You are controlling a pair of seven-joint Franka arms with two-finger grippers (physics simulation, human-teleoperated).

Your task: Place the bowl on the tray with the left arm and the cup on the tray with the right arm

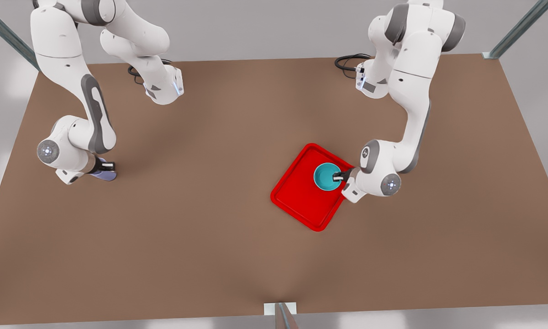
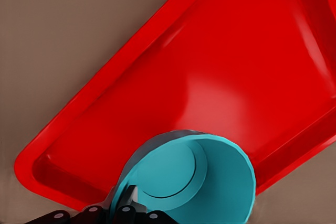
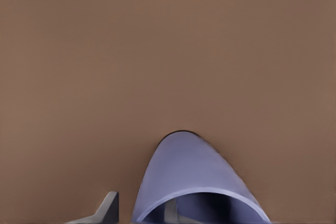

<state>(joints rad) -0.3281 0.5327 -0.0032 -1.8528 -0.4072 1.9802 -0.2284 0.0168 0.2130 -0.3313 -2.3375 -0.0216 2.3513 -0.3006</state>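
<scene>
Two grippers we see over the brown table (image 1: 187, 219): left gripper (image 1: 339, 176) pinching the bowl (image 1: 325, 176) above the tray (image 1: 301, 201), right gripper (image 1: 104, 167) open around the cup (image 1: 106, 175) wall far left.

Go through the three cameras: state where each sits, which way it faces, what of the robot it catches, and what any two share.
Front view: high above the brown table, looking down; both arms, the red tray, the bowl and the cup.
Left wrist view: on the left arm, facing down over the tray; the left gripper pinches the bowl rim.
Right wrist view: on the right arm, facing bare table; the right gripper is open around the cup wall.
Shared: front and left wrist views show bowl and tray.
</scene>
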